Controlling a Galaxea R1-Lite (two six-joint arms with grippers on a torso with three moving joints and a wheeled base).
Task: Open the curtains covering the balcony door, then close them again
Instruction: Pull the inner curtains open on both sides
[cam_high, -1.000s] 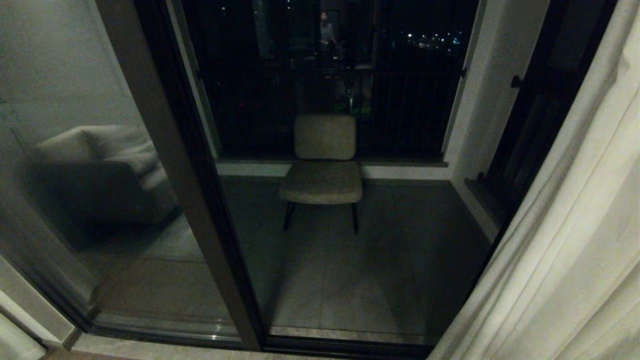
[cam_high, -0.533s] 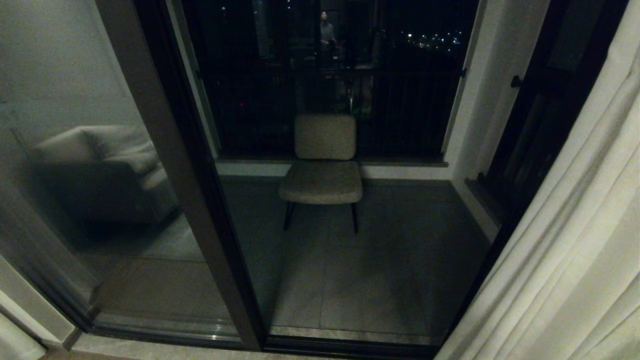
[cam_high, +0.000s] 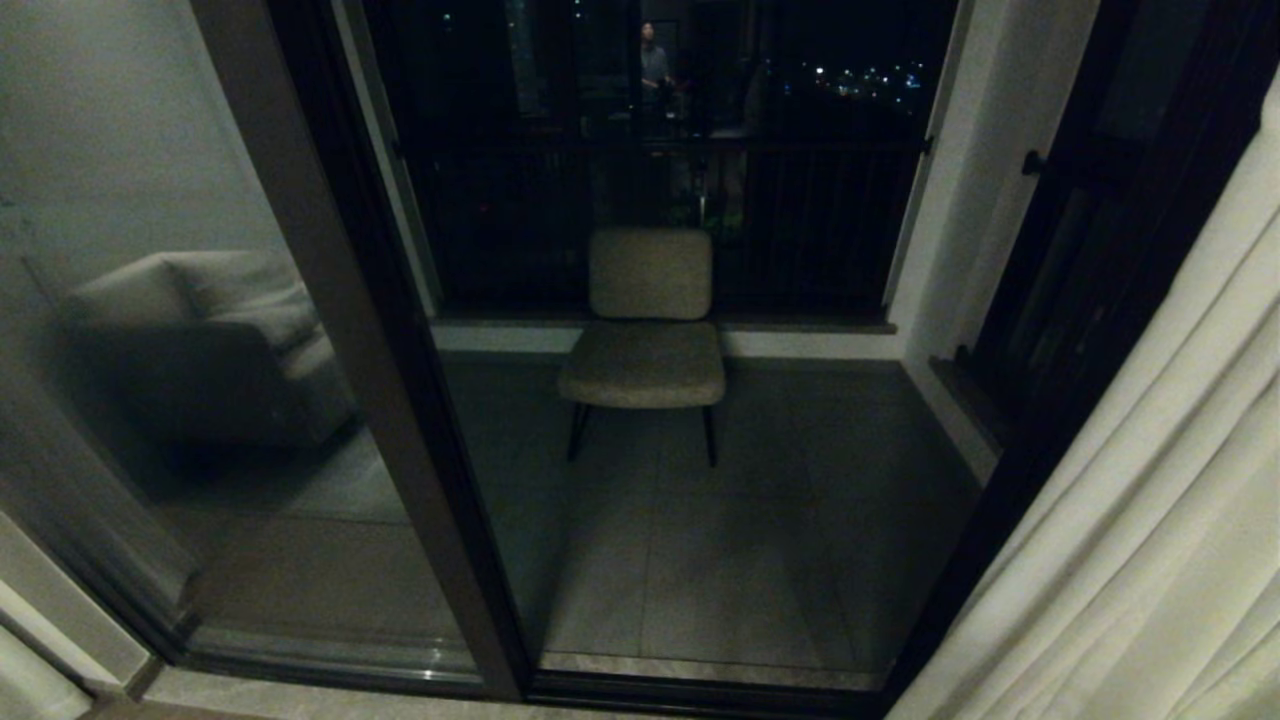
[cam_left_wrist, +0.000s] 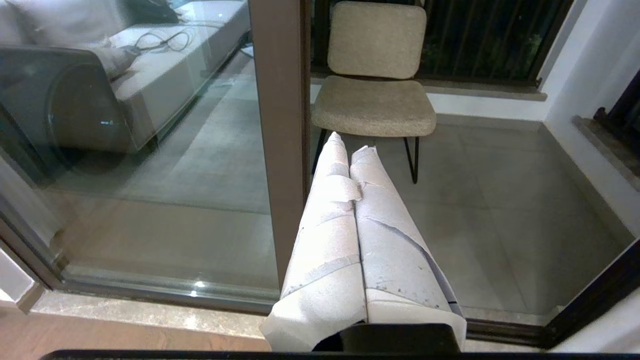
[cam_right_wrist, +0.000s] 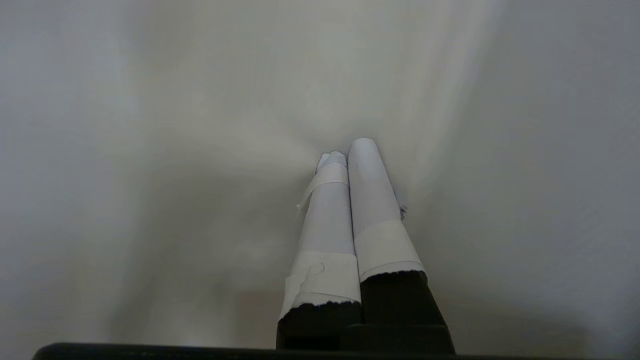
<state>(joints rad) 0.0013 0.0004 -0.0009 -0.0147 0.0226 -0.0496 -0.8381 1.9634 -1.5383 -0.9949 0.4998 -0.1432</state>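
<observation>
The right gripper (cam_right_wrist: 347, 152) has its fingers pressed together, tips against the curtain (cam_right_wrist: 200, 125) fabric, gripping it. The curtain (cam_high: 1150, 540) hangs bunched at the right edge of the glass balcony door (cam_high: 360, 340). The left gripper (cam_left_wrist: 350, 145) is closed, empty

Head and left wrist share chair (cam_high: 645, 330).
</observation>
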